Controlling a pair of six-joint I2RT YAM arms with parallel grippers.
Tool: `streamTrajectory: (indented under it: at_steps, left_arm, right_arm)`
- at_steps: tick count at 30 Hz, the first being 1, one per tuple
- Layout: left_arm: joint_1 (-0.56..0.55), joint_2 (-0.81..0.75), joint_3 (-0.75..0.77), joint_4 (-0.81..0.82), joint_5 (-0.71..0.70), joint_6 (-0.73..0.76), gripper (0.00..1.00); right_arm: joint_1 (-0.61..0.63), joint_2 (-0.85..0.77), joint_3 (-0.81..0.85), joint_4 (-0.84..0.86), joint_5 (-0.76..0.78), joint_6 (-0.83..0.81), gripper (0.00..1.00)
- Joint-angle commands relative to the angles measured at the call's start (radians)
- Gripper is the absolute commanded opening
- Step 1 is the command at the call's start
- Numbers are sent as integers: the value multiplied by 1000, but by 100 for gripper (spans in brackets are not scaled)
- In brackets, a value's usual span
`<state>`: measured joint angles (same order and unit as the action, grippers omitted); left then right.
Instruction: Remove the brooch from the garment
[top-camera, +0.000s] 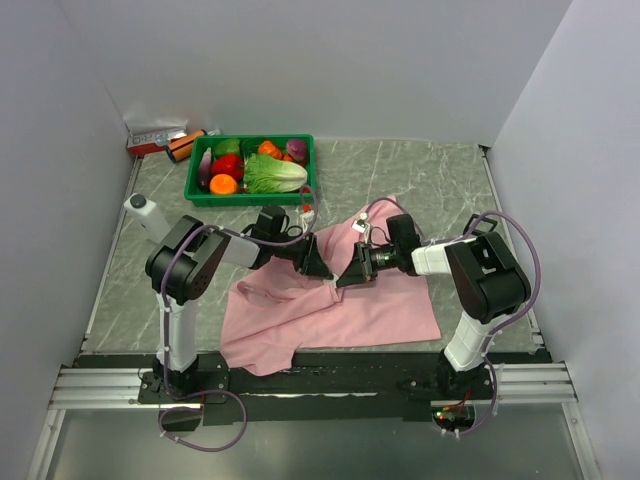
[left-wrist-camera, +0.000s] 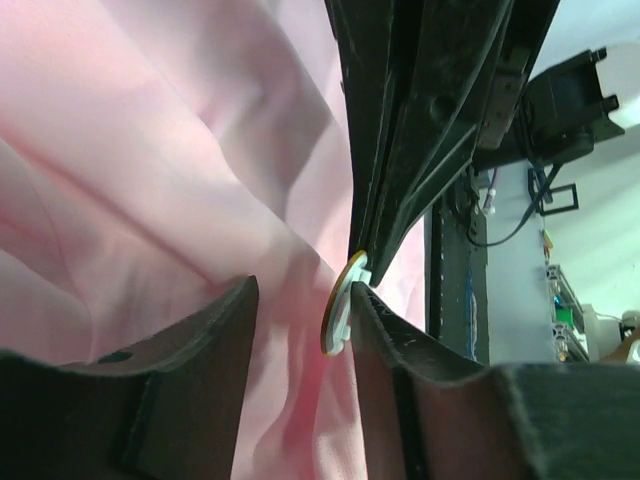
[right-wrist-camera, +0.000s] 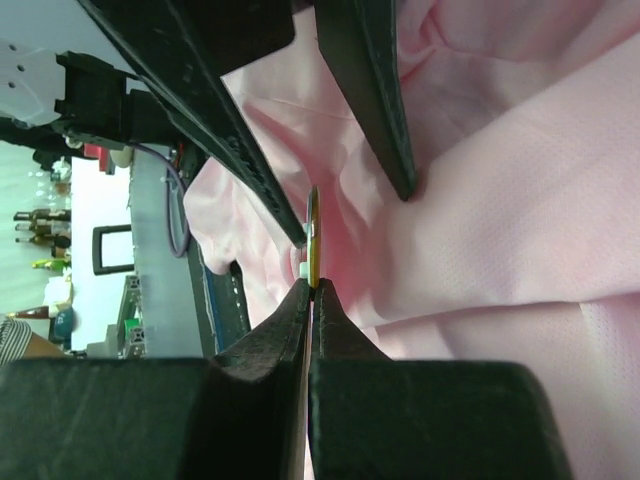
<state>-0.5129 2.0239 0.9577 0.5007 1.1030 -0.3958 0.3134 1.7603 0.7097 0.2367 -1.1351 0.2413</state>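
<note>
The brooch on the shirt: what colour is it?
The brooch is white, yellow-rimmed; clearest in left wrist view.

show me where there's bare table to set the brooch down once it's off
Widest bare table: back right, right of the basket and behind the garment. A narrower strip lies at the left edge, in front of the basket. Crowded: the centre, where the left gripper and right gripper meet at the brooch.

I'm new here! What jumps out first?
A big pink garment lies mid-table. Over it, the right gripper pinches a small gold-rimmed brooch while the left gripper stands open around it. A green basket of vegetables sits far left.
</note>
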Motion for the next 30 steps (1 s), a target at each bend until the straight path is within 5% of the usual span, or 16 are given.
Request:
streamTrajectory:
  at_steps: [1,10,18,23,30]
  left_arm:
    - [-4,-39,27,-54,67,92,45]
    - [-6,-22,32,-7,119,29,39]
    - [-12,21,-10,315,152,-256,37]
    - [-29,9,42,16,113,-8,35]
    - [-30,24,75,-106,72,109,38]
  right_arm:
    - [-8,4,8,72,-26,9,0]
    - [-7,4,17,1,4,-48,0]
    - [-8,18,28,-2,18,-50,0]
    - [-8,15,22,24,11,-20,0]
    - [-7,18,17,26,8,-23,0]
